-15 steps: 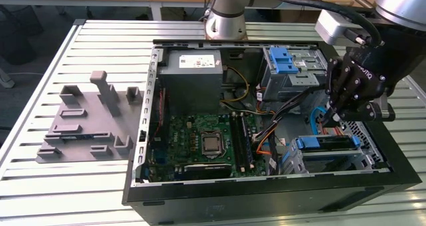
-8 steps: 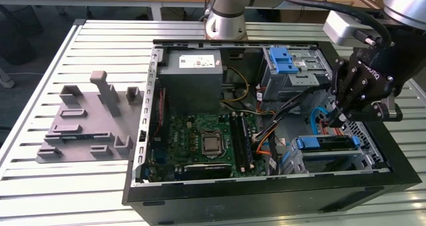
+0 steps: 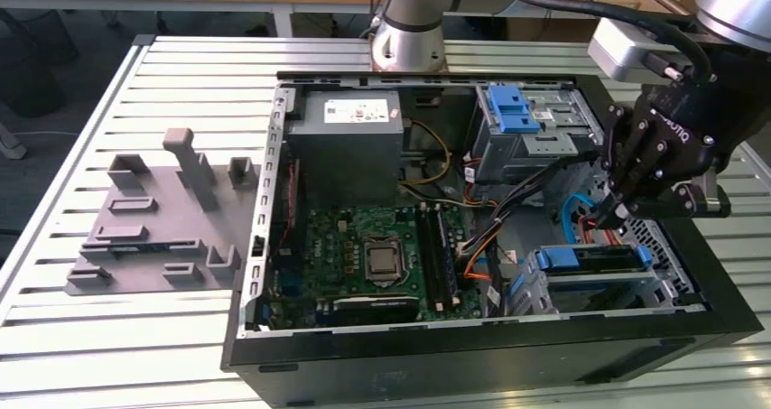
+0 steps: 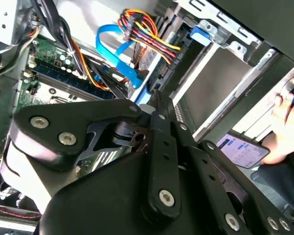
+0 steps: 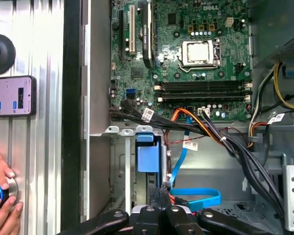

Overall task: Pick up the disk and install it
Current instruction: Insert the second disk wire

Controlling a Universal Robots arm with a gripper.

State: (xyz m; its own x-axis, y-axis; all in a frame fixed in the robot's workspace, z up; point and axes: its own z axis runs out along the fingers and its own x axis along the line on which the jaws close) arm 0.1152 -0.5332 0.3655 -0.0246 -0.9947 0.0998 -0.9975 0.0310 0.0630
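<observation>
The disk (image 3: 597, 260) sat in its bay just below the gripper (image 3: 612, 215), with its blue bracket (image 5: 148, 157) straight ahead of the tips. The fingers (image 5: 165, 211) were pressed together, gripping nothing visible. Cables (image 5: 220, 142) crowded one side and the case wall (image 5: 72, 122) hemmed the other. Beyond that wall, the first wrist view showed a phone (image 5: 12, 95).

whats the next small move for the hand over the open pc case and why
Probably lower slightly toward the blue-bracketed silver-grey disk. The black hand hangs just above it in the exterior view, with blue and orange cables close beside, so a slow descent seems safest.
</observation>
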